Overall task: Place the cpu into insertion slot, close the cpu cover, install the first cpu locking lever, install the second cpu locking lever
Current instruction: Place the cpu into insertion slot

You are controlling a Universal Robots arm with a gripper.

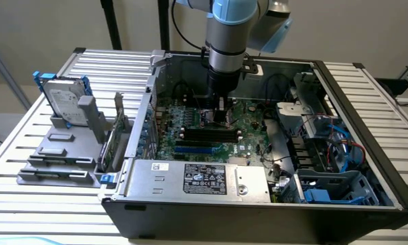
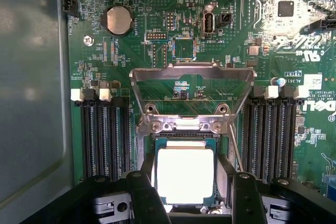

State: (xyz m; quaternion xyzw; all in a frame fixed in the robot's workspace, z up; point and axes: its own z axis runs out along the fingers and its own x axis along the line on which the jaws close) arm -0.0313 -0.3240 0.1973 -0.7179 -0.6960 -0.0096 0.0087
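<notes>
In the wrist view the pale square cpu lies flat inside the black insertion slot. The silvery cpu cover stands swung up and open beyond the slot, on its hinge. A thin wire lever runs along one side of the slot, unlatched. My gripper hangs open straight over the cpu. Its black fingers flank the chip, and a gap shows on one side. In the exterior view the gripper reaches down into the computer case onto the green motherboard.
Long black memory slots run close on both sides of the socket. A coin battery sits further off. The grey power supply, blue cables and case walls hem in the arm. A hard drive stands outside on the exterior view's left.
</notes>
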